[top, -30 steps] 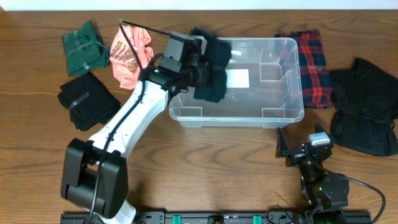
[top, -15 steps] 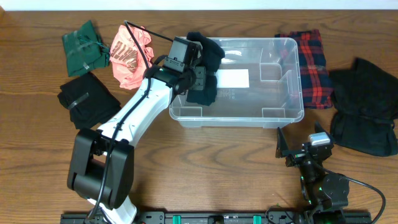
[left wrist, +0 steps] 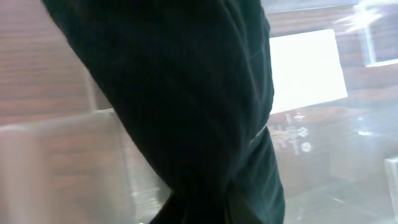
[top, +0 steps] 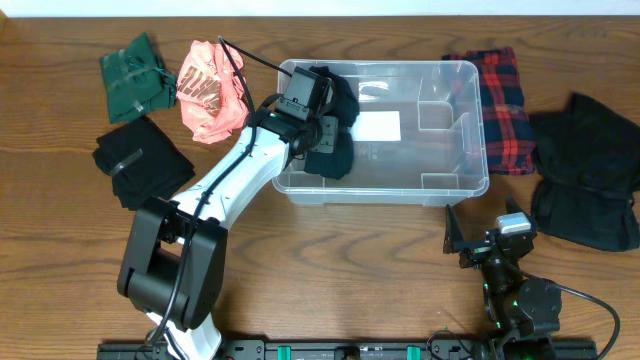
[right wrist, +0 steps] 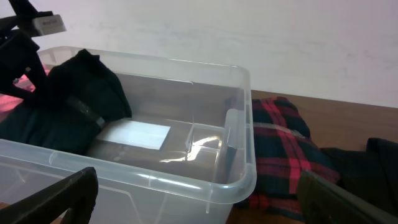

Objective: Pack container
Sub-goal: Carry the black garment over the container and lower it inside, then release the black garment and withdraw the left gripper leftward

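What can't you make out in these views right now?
- Left gripper jaws: dark garment fills left wrist view, wrist covers them overhead.
- Container base print: blurred in left wrist view, too small overhead.
- Black garment far right: cut by overhead edge.

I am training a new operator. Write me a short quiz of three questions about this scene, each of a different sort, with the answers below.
1. True or false: the plaid cloth lies inside the container.
2. Which arm reaches into the container? A. left B. right C. both
3. Fill in: the right claw is ___.

Key
1. False: it lies outside, beside the container.
2. A: the left arm, with a dark cloth at its end.
3. open
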Tool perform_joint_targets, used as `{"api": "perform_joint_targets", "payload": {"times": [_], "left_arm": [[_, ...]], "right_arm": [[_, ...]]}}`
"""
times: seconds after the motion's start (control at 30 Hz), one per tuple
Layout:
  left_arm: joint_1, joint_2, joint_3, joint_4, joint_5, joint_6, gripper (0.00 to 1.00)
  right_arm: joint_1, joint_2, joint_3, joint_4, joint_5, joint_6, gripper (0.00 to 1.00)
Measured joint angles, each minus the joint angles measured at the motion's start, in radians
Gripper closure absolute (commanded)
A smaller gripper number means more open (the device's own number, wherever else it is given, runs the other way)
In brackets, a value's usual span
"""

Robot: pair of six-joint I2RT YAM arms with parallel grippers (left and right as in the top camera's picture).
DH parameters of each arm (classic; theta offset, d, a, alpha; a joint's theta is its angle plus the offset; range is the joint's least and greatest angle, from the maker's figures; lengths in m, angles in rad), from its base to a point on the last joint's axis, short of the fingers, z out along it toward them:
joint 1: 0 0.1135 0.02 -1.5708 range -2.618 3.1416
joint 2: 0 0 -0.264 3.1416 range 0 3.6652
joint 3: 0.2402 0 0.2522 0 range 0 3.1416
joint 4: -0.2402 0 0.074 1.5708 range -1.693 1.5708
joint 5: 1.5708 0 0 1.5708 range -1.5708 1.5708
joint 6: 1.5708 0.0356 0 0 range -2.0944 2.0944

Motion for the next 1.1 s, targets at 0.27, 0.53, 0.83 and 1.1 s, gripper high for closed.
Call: {"api": "perform_joint_targets", "payload": {"times": [0.27,0.53,0.83,1.1], "left_arm": [[-0.003,0.000,0.000,0.000,-0.084,-0.001,0.20],[-0.002,-0.008,0.029,0.005,-0.102,0.003,0.20],[0.004,-0.215,0.051,-0.032,-0.106,0.003,0.20],[0.089,-0.361,0.066,-0.212,-0.185,0.003,0.28]], "right_arm": [[0.000,0.000,0.000,0.000,0.000,0.000,0.01],[0.000,0.000,0.000,0.000,0.000,0.000,0.01],[0.000,0.000,0.000,0.000,0.000,0.000,0.01],[0.000,0.000,0.000,0.000,0.000,0.000,0.01]]}}
